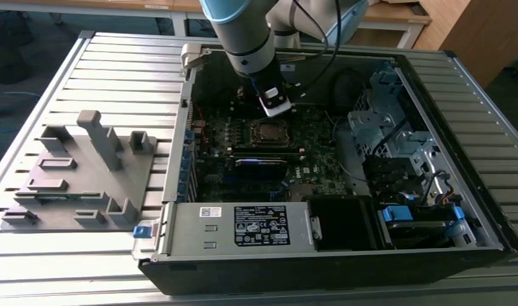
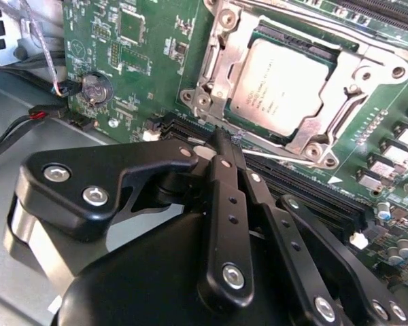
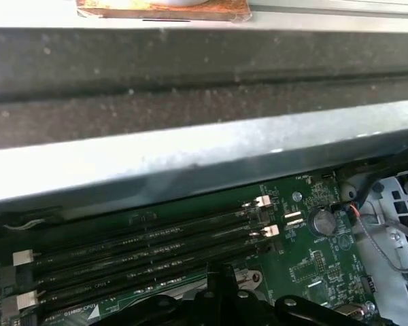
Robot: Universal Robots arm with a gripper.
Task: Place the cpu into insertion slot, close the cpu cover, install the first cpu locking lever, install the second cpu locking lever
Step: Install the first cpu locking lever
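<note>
**A:** How many things are you looking at?

**B:** You have one arm [image 1: 246,38] with one claw [image 1: 274,104]. One open computer case [image 1: 327,271] lies on the slatted desk [image 1: 114,70]. One grey fixture [image 1: 80,172] sits just beside the case, on the exterior view's left.

**A:** And what does the case hold?

**B:** One green motherboard [image 2: 122,41], and on it one insertion slot [image 2: 292,35]. Your one cpu [image 2: 282,85] lies flat inside that slot, silver top up. The one cpu cover [image 2: 224,64] is down around it, and the chip shows through its cut-out.

**A:** Where is your claw?

**B:** Inside the case, just beside the slot, over the long black memory slots [image 3: 143,241]. In the second wrist view its fingers [image 2: 224,204] look pressed together, with nothing seen between them. One thin metal lever [image 2: 285,159] lies along the socket edge nearest the tips, and you cannot tell whether they touch it. One round coin battery [image 2: 94,87] sits on the board, well apart from the slot
</note>
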